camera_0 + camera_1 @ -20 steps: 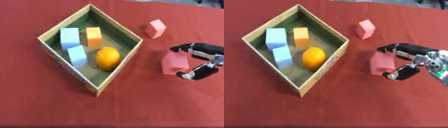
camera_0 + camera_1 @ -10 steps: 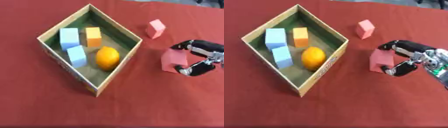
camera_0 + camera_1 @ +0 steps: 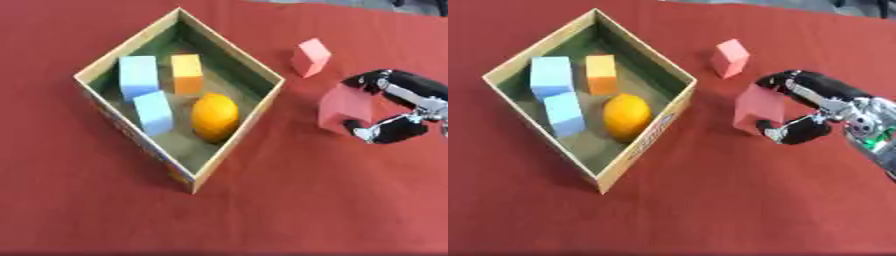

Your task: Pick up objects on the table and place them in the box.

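A wooden box (image 3: 236, 131) sits at the left on the red cloth. It holds two light blue blocks (image 3: 138, 75), an orange block (image 3: 186, 73) and an orange fruit (image 3: 215, 116). To the right of the box, my right hand (image 3: 815, 112) is shut on a pink block (image 3: 756, 106), pinched between thumb and fingers and tilted. A second pink block (image 3: 310, 56) lies on the cloth beyond it, apart from the hand. My left hand shows in neither view.
The red cloth (image 3: 289, 200) covers the whole table, with bare stretches in front of the box and below the hand. A dark edge runs along the far top right.
The right hand has carried the pink block slightly up and towards the box. The blocks in the box and the far pink block have not moved.
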`<state>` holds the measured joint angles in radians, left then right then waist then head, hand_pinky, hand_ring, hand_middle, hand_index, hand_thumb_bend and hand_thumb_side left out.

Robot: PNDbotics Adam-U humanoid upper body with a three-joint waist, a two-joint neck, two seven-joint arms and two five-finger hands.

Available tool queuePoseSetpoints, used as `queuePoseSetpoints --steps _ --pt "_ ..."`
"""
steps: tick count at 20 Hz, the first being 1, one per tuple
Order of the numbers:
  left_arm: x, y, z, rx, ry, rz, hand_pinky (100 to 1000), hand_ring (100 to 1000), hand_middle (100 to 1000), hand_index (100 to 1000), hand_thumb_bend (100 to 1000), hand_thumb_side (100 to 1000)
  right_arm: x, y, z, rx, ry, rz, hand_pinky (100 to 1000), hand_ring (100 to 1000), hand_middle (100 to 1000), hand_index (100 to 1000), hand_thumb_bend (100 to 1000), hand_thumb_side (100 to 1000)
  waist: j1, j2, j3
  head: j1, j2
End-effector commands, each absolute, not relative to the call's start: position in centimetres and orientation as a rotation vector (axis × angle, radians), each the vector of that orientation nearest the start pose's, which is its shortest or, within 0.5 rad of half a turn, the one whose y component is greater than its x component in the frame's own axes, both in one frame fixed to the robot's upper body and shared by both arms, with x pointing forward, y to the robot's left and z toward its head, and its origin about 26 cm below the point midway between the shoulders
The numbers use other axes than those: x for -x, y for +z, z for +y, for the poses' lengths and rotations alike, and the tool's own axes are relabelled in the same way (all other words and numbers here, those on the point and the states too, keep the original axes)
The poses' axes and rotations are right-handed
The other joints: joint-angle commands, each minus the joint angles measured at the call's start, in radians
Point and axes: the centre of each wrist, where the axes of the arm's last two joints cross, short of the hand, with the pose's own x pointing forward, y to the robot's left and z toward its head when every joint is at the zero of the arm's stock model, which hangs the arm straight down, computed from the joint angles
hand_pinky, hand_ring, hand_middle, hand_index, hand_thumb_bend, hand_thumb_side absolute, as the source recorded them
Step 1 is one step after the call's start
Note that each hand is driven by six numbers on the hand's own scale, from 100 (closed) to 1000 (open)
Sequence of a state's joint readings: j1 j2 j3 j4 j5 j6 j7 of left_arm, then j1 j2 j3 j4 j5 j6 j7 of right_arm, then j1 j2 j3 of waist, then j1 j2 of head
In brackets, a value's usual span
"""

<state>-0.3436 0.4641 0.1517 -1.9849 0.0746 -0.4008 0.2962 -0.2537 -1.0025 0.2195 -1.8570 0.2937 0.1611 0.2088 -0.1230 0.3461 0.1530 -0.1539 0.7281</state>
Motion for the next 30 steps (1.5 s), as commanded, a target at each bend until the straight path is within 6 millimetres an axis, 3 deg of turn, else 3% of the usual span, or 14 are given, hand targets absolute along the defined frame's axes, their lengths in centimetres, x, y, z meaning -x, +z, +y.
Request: queuePoseSetpoints --steps 1,7,11,15,24,30 --pt "-29.6 24.7 31.3 0.435 0.069 3.428 928 911 800 889 203 793 -28.8 25.0 -33.0 0.884 1.346 -1.603 802 705 323 582 100 180 0.002 -0.016 -0.003 0.002 0.001" --pt "-29.6 24.8 31.2 0.425 0.08 3.432 927 910 800 889 205 790 -28.9 30.5 -30.6 0.884 1.463 -1.829 803 699 321 582 100 170 -0.008 -0.032 0.003 -0.017 0.016" --pt "-29.7 24.8 30.9 0.398 0.084 3.44 927 910 800 889 208 789 -29.3 33.5 -26.8 0.785 1.565 -1.923 806 703 325 587 100 156 -0.015 -0.047 0.014 -0.039 0.028" --pt "-29.9 25.0 30.5 0.357 0.08 3.445 926 910 800 889 211 786 -29.9 35.1 -22.7 0.665 1.65 -1.964 808 705 330 589 100 152 -0.019 -0.058 0.027 -0.056 0.036" --pt "-30.2 25.6 29.5 0.261 0.045 3.44 925 909 800 889 217 782 -34.4 34.3 -16.9 0.549 1.786 -1.917 808 709 344 597 100 168 -0.024 -0.068 0.061 -0.086 0.04" --pt "-30.2 25.6 29.4 0.241 0.051 3.443 925 910 800 889 216 783 -37.2 32.0 -15.1 0.553 1.86 -1.837 823 753 449 689 100 184 -0.023 -0.066 0.067 -0.086 0.032"
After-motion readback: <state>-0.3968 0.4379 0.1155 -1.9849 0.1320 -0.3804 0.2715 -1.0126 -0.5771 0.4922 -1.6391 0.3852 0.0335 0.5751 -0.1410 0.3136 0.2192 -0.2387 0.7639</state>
